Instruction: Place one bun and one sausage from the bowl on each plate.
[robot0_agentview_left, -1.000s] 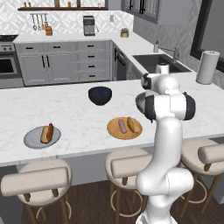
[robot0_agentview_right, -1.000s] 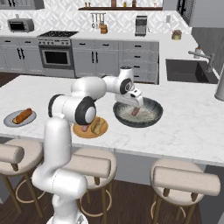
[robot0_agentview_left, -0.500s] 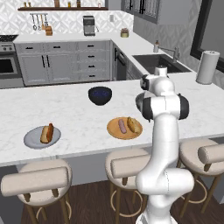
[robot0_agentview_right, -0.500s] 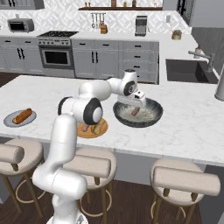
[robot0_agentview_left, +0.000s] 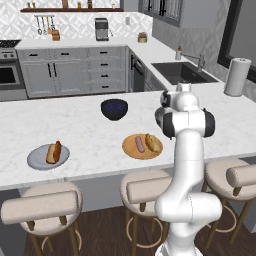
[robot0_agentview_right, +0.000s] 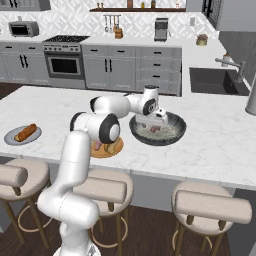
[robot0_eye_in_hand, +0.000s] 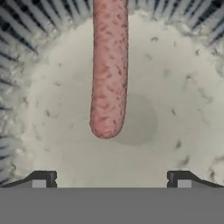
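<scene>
Right base view: the gripper (robot0_agentview_right: 156, 125) has dropped lower into the wide speckled bowl (robot0_agentview_right: 175, 134) than a second ago, its hand now just above the floor. Hand view shows the claw released, fingertips (robot0_eye_in_hand: 40, 179) spread wide and empty. A sausage (robot0_eye_in_hand: 109, 65) lies on the bowl's pale bottom, long axis running away from the fingers, probably untouched. Each plate, the orange plate (robot0_agentview_left: 130, 149) and the grey plate (robot0_agentview_left: 35, 159), already carries food.

a glossy white arm (robot0_agentview_right: 75, 165) of rounded segments, dark joint bands, 2 dark fingertips (robot0_eye_in_hand: 41, 178).
</scene>
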